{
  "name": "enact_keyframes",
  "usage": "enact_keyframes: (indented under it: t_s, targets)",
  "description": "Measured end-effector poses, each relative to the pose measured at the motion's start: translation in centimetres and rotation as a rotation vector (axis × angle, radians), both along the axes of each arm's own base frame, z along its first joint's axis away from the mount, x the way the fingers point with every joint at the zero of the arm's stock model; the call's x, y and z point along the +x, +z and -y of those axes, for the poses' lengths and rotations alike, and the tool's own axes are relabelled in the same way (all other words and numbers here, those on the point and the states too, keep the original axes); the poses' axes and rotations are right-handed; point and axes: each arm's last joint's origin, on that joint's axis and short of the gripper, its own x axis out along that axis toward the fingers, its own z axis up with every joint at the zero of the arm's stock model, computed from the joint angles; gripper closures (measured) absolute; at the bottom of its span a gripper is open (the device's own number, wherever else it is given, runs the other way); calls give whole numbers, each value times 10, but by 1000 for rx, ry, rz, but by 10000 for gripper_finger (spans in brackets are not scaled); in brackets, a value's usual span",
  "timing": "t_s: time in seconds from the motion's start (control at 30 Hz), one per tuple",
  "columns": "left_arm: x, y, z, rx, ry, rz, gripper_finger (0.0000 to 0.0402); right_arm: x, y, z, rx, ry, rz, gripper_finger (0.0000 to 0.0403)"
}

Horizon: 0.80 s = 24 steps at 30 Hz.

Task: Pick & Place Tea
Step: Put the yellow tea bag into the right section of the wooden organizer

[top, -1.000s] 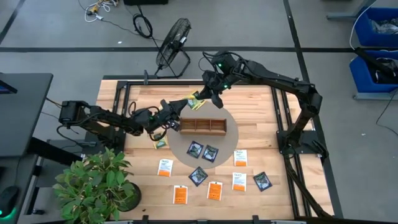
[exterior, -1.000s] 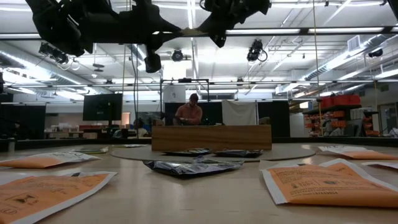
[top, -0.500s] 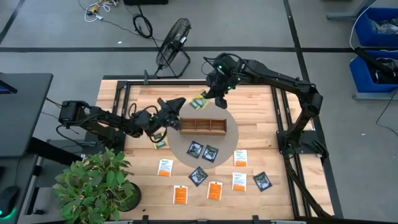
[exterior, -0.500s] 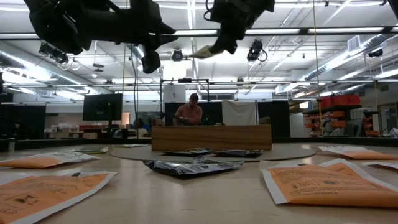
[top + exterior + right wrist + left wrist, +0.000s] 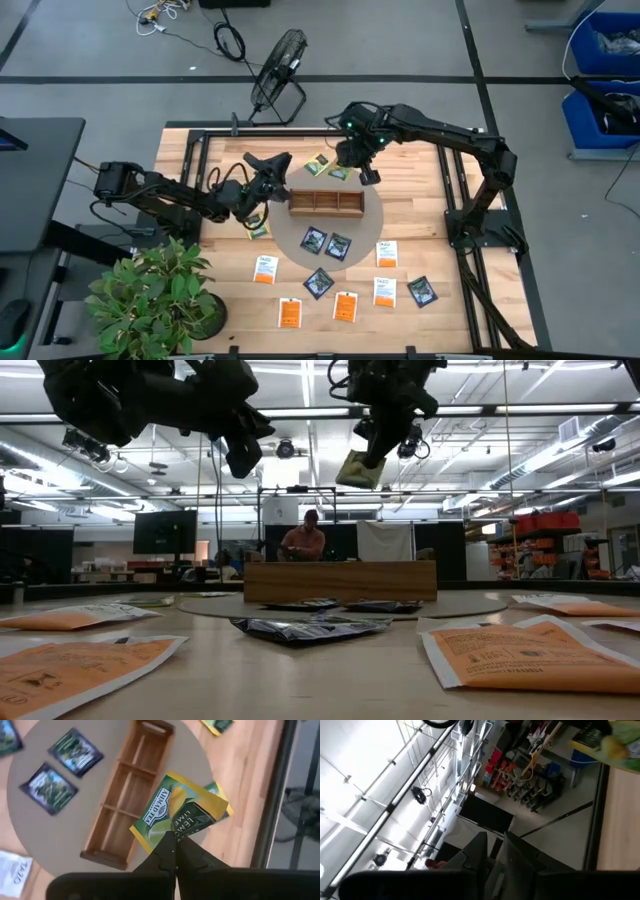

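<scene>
The right gripper (image 5: 174,851) has its fingers pinched shut on a corner of a yellow-green tea packet (image 5: 177,815), which now hangs above the wooden tray (image 5: 326,203) at about its 1 o'clock, having swung in from over the tray's 11 o'clock corner since a second ago. That suggests the carry is nearly done and lowering into a compartment comes next. The left gripper (image 5: 266,163) has drawn back toward 9 o'clock; whether its fingers are open I cannot tell, and most of the other packets (image 5: 345,306) lie on the counter (image 5: 420,180) toward 6 o'clock.

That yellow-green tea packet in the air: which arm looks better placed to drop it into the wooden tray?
The right gripper: it pinches the yellow-green tea packet just above the wooden tray. The left gripper holds nothing.
</scene>
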Motion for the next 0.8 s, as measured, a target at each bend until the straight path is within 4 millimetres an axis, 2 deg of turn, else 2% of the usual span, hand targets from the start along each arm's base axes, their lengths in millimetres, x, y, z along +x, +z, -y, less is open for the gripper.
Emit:
enact_keyframes:
  t_s: [0.27,0.4,0.6,0.8]
  targets:
    - [1,-4,6,-43,-5,2,330,-3,-55,-10,-139,70,-189,403]
    - [1,-5,8,-56,-11,6,330,-4,-76,-12,-157,91,-206,403]
    - [1,-8,9,-89,-8,8,330,-2,-89,-23,-157,123,-201,403]
    - [2,-12,9,-120,-1,-6,330,1,-89,-29,-153,119,-191,403]
